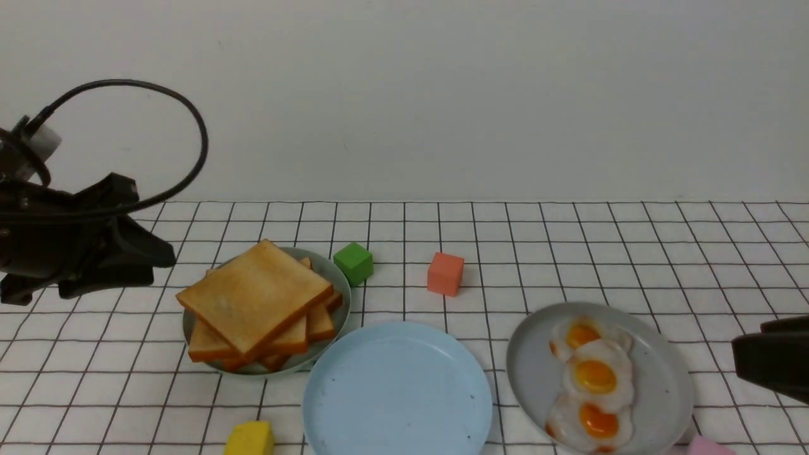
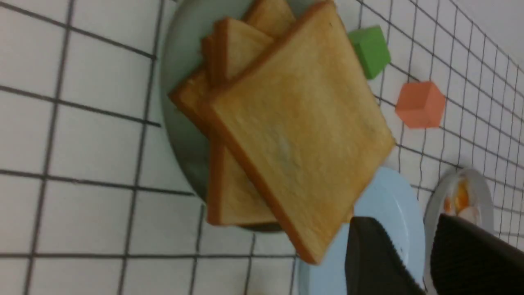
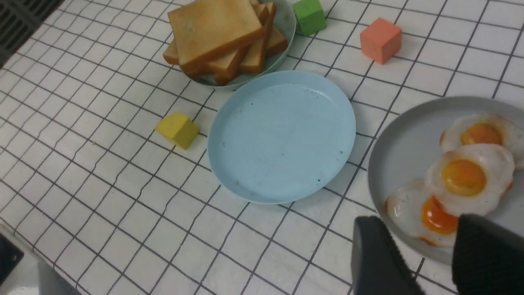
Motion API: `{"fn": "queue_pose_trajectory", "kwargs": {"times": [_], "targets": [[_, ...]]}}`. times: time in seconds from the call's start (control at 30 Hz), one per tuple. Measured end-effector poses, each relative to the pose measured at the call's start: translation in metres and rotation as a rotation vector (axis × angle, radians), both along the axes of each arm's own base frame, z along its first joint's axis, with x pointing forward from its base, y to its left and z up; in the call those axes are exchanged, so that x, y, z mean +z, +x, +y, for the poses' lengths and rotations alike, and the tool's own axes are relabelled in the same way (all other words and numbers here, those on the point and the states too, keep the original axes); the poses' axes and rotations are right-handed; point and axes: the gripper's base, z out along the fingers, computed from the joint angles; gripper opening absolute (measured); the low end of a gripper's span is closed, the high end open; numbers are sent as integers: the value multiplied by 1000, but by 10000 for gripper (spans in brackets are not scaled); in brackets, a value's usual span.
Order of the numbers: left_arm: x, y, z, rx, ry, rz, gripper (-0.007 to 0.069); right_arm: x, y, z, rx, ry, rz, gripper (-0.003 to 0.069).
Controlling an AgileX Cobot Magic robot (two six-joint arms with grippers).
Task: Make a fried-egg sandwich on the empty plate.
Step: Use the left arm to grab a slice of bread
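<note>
The light blue plate (image 1: 397,385) sits at the near middle of the checked tablecloth (image 1: 569,253), empty save for a few dark specks. No sandwich is on it yet.

The toast slices (image 1: 256,297) are piled just to its far left on a pale green plate (image 1: 328,266), and the top slice lies skewed so one corner juts past the rim. The two plates nearly touch. Just right of the blue plate is a grey plate (image 1: 663,373) holding three fried eggs (image 1: 594,376), which overlap in a row running from far to near.

Beyond the plates stand a green cube (image 1: 353,263), just beside the toast plate, and an orange cube (image 1: 445,273) to its right. A yellow block (image 1: 251,439) lies at the near edge, left of the blue plate. A pink block (image 1: 711,447) peeks in at the near right (only a corner shows).

The left gripper (image 1: 148,262) hovers off the cloth to the left of the toast plate. Its fingers are parted with nothing between them. The right gripper (image 3: 434,262) hangs by the grey plate's near right side, high above the table and well to the right of the eggs. Its fingers are likewise spread and hold nothing.
</note>
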Motion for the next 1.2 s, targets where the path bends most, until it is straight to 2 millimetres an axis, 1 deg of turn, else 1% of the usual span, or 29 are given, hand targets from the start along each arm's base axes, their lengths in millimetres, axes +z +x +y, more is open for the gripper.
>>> {"fn": "queue_pose_trajectory", "kwargs": {"times": [0.03, 0.07, 0.13, 0.17, 0.2, 0.3, 0.33, 0.37, 0.4, 0.43, 0.63, 0.83, 0.93, 1.0, 1.03, 1.07, 1.1, 1.13, 1.2], "targets": [[-6, 3, 5, 20, 3, 5, 238, 0, 0, 0, 1, -1, -1, 295], [-7, 4, 5, 23, 3, 7, 238, 0, 0, 0, 1, -1, -1, 295], [-23, 14, 12, 60, 13, 27, 244, 0, 0, 0, 1, -1, -1, 295], [-27, 16, 13, 63, 12, 35, 248, 0, 0, 0, 1, -1, -1, 295], [-36, 20, 14, 74, 9, 54, 262, 0, 0, 0, 1, -1, -2, 295], [-54, 26, 17, 79, 4, 98, 312, 0, 0, 0, 1, 2, -1, 295], [-59, 28, 17, 76, 1, 112, 330, 0, 0, 0, 1, 3, -1, 295], [-60, 29, 18, 76, 0, 114, 334, 0, 0, 0, 1, 3, -1, 295], [-67, 33, 19, 67, -4, 125, 358, 0, 0, 0, 2, 5, -1, 295], [-71, 36, 19, 61, -7, 131, 367, 0, 0, 0, 2, 6, -1, 295], [-84, 51, 18, 39, -59, 84, 386, 0, 0, 0, 3, 6, 1, 295], [-91, 57, 17, 23, -96, 55, 384, -1, -1, 1, 12, 3, 12, 295], [-97, 57, 14, -16, -120, 53, 347, -1, -2, 1, 16, 1, 18, 295], [-97, 57, 14, -27, -118, 50, 305, -1, -2, 1, 16, 1, 18, 295], [-97, 57, 14, -27, -118, 50, 300, -1, -2, 1, 16, 1, 18, 295], [-97, 57, 14, -28, -117, 49, 239, -1, -2, 1, 16, 1, 18, 295], [-97, 57, 14, -29, -117, 49, 232, -1, -2, 1, 16, 1, 18, 295], [-97, 57, 14, -31, -115, 47, 169, -1, -2, 1, 16, 1, 18, 295], [-97, 57, 14, -34, -113, 48, 98, -1, -2, 1, 16, 1, 18, 295]]}}
